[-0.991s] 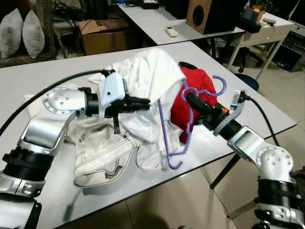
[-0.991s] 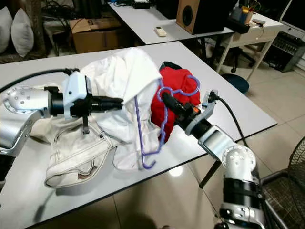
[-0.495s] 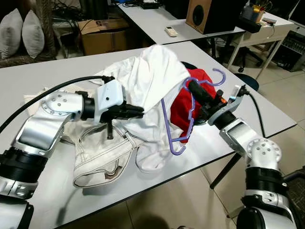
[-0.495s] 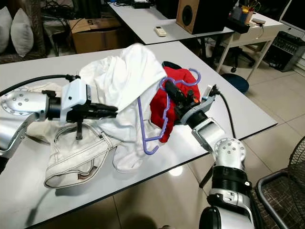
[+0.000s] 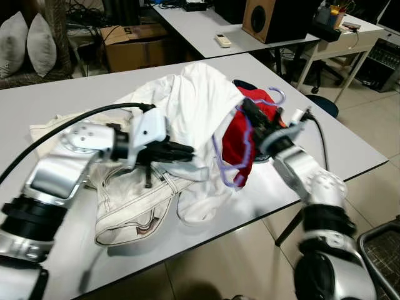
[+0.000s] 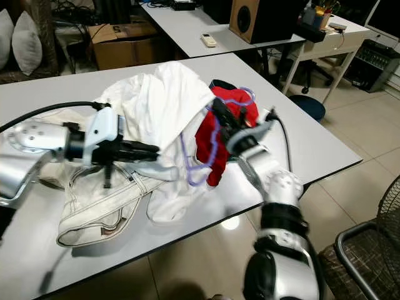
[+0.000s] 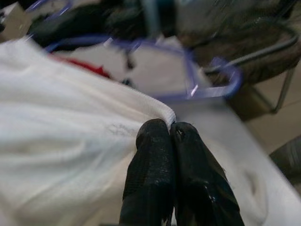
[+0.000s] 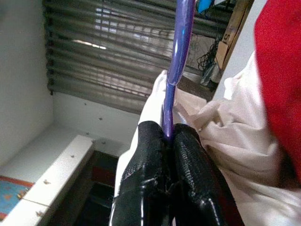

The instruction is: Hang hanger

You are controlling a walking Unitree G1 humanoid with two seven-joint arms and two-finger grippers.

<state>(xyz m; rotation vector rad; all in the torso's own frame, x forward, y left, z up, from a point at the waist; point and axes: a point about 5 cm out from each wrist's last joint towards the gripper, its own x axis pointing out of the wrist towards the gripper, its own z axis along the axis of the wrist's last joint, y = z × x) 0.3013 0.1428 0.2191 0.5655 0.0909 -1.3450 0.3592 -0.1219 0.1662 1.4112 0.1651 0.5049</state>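
While the left tool point(image 7: 170, 129) pinches the white garment point(image 5: 200, 103) hem, lifting an opening, the right tool point(image 8: 168, 134) clamps the purple hanger point(image 5: 245, 140). Its free end sits at three o'clock of that hem above the table point(image 5: 350, 147), apparently ready for threading inside.

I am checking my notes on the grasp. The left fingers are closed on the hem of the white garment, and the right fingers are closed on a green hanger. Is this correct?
One detail is wrong: the hanger is purple, not green, as the right wrist view shows. The right gripper is shut on it. The left gripper is indeed shut on the hem of the white garment.
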